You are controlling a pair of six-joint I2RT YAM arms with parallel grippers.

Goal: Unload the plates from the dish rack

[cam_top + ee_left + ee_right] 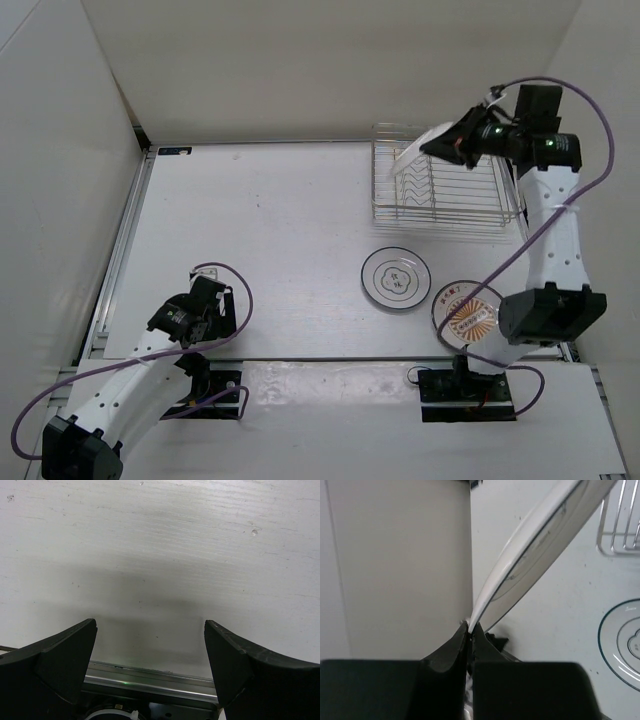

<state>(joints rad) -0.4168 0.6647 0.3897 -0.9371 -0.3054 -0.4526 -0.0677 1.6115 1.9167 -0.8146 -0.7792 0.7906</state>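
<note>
Close to me, my left gripper (150, 625) hangs low over the bare white surface (270, 220). Its two fingers are spread wide and hold nothing.

A bit farther out on the right, the orange plate (465, 312) lies flat on the surface, partly under my right arm. Just beside it, to the left, lies the ringed plate (396, 278), also flat and out of the rack.

At the far right stands the dish rack (470, 200). My right gripper (469, 627) is over its left end. The fingers are pressed tight on the rim of the third plate (530, 545), which leans at a slant. I cannot tell if its low edge touches the bars.
</note>
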